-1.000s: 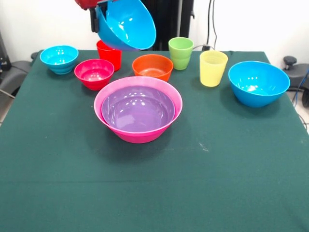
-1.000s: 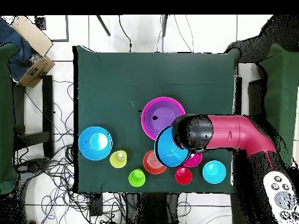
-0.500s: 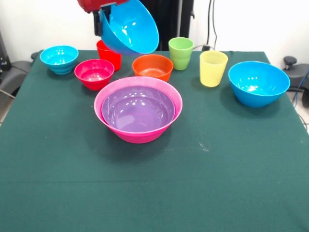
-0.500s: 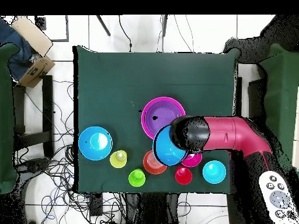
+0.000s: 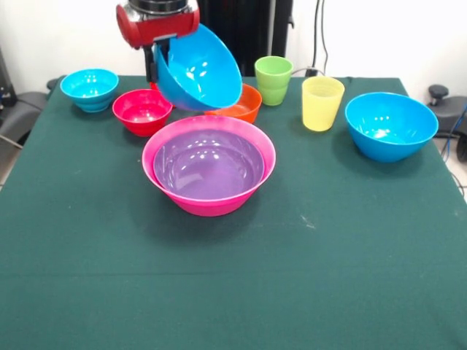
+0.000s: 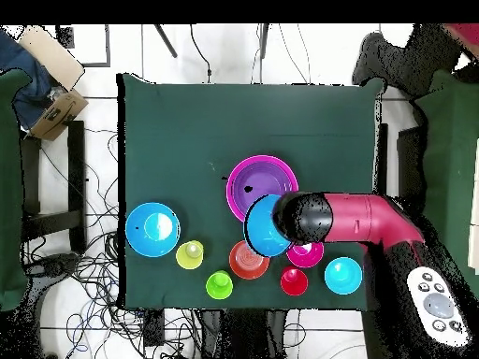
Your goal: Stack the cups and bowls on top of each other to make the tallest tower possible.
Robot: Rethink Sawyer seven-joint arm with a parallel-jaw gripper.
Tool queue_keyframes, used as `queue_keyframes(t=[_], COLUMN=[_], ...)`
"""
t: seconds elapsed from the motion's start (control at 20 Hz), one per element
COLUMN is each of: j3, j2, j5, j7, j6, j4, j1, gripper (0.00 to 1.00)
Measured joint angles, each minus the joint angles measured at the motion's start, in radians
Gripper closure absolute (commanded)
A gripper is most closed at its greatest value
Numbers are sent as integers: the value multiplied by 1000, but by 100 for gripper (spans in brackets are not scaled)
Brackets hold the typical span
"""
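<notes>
End effector (image 5: 156,55) grips tilted blue bowl (image 5: 198,67) above tower (image 5: 209,164).

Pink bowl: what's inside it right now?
The pink bowl holds the purple bowl, nested inside and empty. The held blue bowl hangs tilted above its far rim, not in it. The pink bowl's floor is covered by the purple one.

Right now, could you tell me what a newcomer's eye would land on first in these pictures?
Probably the tilted blue bowl held in the air by the gripper, just behind the pink bowl with the purple bowl nested inside it at mid-table. A second blue bowl sits alone toward the front view's right edge.
</notes>
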Motion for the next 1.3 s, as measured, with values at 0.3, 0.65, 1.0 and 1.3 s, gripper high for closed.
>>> queue_keyframes(t=[0.3, 0.65, 1.0, 1.3], j3=[-27, -61, -93, -100], j2=[34, 52, 80, 116], j5=[0, 0, 1, 0], j7=[14, 14, 14, 14], j6=[-38, -39, -58, -98], j4=[6, 10, 10, 11], j1=[11, 39, 66, 56], gripper=[100, 100, 100, 100])
